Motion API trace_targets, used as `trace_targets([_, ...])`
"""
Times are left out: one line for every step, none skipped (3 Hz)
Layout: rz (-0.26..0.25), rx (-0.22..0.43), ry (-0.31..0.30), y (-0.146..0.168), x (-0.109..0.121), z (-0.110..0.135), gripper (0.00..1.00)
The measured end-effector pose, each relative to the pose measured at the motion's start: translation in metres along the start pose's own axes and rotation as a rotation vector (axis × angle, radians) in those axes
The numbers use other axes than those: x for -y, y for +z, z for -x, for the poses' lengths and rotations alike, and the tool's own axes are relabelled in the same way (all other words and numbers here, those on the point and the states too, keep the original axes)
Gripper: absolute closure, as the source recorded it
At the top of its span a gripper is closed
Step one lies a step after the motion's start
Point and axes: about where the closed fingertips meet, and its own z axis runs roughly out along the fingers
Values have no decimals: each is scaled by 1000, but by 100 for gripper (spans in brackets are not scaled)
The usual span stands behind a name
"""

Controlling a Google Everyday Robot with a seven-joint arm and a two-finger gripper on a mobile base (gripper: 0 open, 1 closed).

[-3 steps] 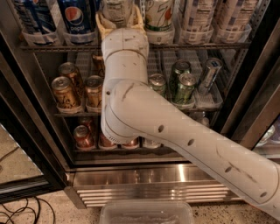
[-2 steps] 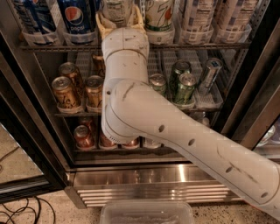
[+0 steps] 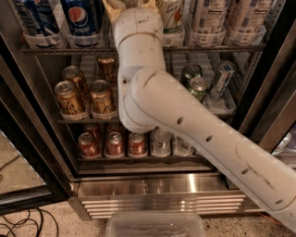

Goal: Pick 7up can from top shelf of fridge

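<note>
The 7up can [image 3: 172, 16], white and light green, stands on the top shelf [image 3: 217, 47] of the fridge [image 3: 162, 185], right of the blue Pepsi cans [image 3: 83, 18]. My gripper [image 3: 126, 4] is at the top edge of the view, at top-shelf height, between the Pepsi cans and the 7up can and just left of the 7up can. Most of the gripper is cut off by the frame. My white arm [image 3: 185, 125] runs from the lower right up across the fridge and hides the middle of the shelves.
White cans [image 3: 210, 18] fill the top shelf's right side. The middle rack holds gold-brown cans [image 3: 69, 97] and green cans [image 3: 192, 78]. Red cans [image 3: 113, 143] are on the lowest rack. A clear plastic bin [image 3: 155, 226] and cables [image 3: 18, 227] lie on the floor.
My arm has risen a little and the gripper has moved up towards the top edge of the view. The can in my gripper has been lifted; the other cans have not moved.
</note>
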Motion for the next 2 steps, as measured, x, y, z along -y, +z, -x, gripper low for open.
trace_targets([32,105,-21,23,9,31,100])
trace_targets([74,151,-4,27,8,54,100])
